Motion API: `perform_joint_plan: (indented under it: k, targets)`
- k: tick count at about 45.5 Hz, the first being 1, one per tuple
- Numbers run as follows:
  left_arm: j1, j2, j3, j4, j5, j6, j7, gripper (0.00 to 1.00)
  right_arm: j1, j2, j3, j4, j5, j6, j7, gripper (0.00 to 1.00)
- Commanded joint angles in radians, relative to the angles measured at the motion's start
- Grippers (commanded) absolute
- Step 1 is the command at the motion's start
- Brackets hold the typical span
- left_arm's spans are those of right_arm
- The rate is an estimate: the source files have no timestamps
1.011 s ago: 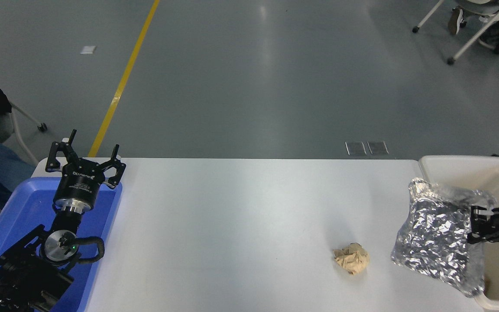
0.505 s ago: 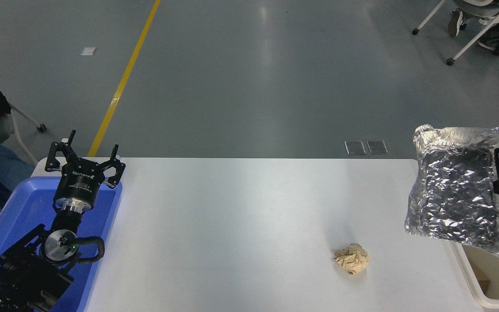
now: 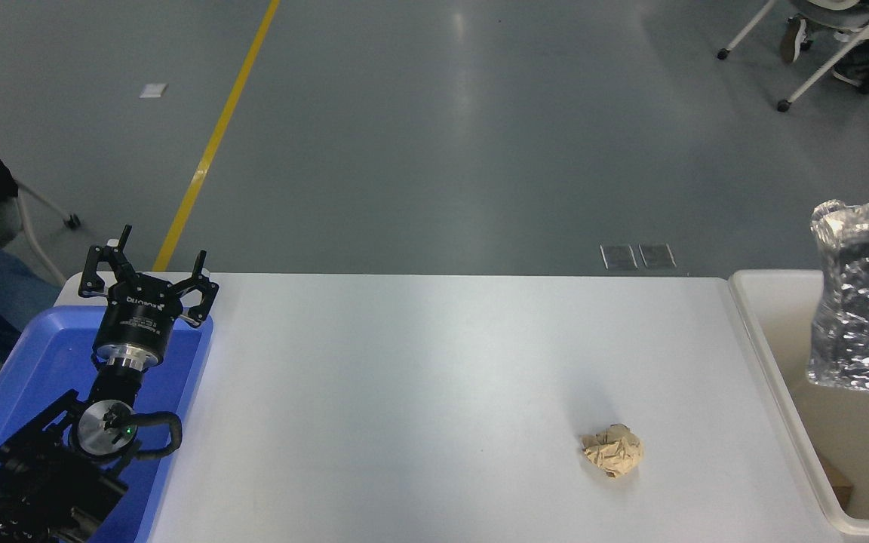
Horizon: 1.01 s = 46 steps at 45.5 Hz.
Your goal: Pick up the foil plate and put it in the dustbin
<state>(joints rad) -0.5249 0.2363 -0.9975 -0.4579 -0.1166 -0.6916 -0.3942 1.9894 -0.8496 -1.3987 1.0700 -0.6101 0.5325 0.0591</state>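
The foil plate (image 3: 868, 302), shiny crinkled silver, hangs in the air at the picture's right edge, cut off by it, above the open dustbin (image 3: 763, 332). The dustbin is a cream-white tub with a thick rim at the table's right end. What holds the plate is out of the picture; my right gripper does not show. My left gripper (image 3: 149, 264) is parked at the lower left, open and empty, over a blue tray.
A small crumpled brown paper ball (image 3: 612, 450) lies on the white table (image 3: 404, 377), left of the dustbin. The blue tray (image 3: 42, 354) sits at the table's left end under my left arm. Chairs stand on the floor beyond.
The foil plate rose off the dustbin's near edge, then moved right, further over the dustbin. My right gripper, seen shut on its right edge before, has left the picture.
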Motion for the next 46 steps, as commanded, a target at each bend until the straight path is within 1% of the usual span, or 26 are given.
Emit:
perform_joint_plan:
  k: [1, 4, 7, 12, 19, 34, 35, 36, 37, 38, 46]
  targets:
    - [-0.001, 0.0, 0.0, -0.001, 0.0, 0.0, 0.0, 1.0, -0.576, -0.052, 0.352, -0.372, -0.063, -0.18, 0.01, 0.0]
    - [0.0, 0.0, -0.001, -0.001, 0.0, 0.0, 0.0, 1.0, -0.763, -0.02, 0.484, -0.465, -0.065, -0.218, 0.01, 0.0]
    - [-0.001, 0.0, -0.001, 0.001, 0.0, 0.0, 0.0, 1.0, -0.924, 0.038, 0.579, -0.571, -0.065, -0.255, 0.011, 0.0]
    - [-0.001, 0.0, -0.001, 0.001, 0.0, 0.0, 0.0, 1.0, -1.08, 0.129, 0.629, -0.702, -0.065, -0.321, 0.011, 0.0]
    - [0.0, 0.0, -0.001, 0.001, -0.001, 0.001, -0.002, 1.0, -1.15, 0.202, 0.636, -0.731, -0.065, -0.39, 0.001, 0.0]
    - [0.0, 0.0, -0.003, 0.001, -0.001, 0.001, -0.002, 1.0, -1.183, 0.253, 0.661, -0.759, -0.089, -0.44, -0.007, 0.0]
    - [0.0, 0.0, -0.003, 0.001, -0.001, 0.003, -0.002, 1.0, -1.184, 0.256, 0.673, -0.756, -0.091, -0.442, -0.007, 0.1]
    - [-0.001, 0.0, -0.003, 0.001, -0.001, 0.003, -0.002, 1.0, -1.186, 0.258, 0.685, -0.752, -0.089, -0.44, -0.007, 0.35]
    - [0.0, 0.0, -0.003, 0.001, -0.001, 0.001, -0.002, 1.0, -1.187, 0.258, 0.698, -0.751, -0.089, -0.44, -0.007, 0.75]
    - [-0.001, 0.0, -0.003, 0.001, -0.001, 0.001, -0.002, 1.0, -1.187, 0.258, 0.711, -0.748, -0.088, -0.439, -0.007, 1.0]
    - [-0.001, 0.0, -0.003, 0.001, -0.001, 0.001, -0.002, 1.0, -1.176, 0.261, 0.744, -0.708, -0.086, -0.428, -0.007, 1.0]
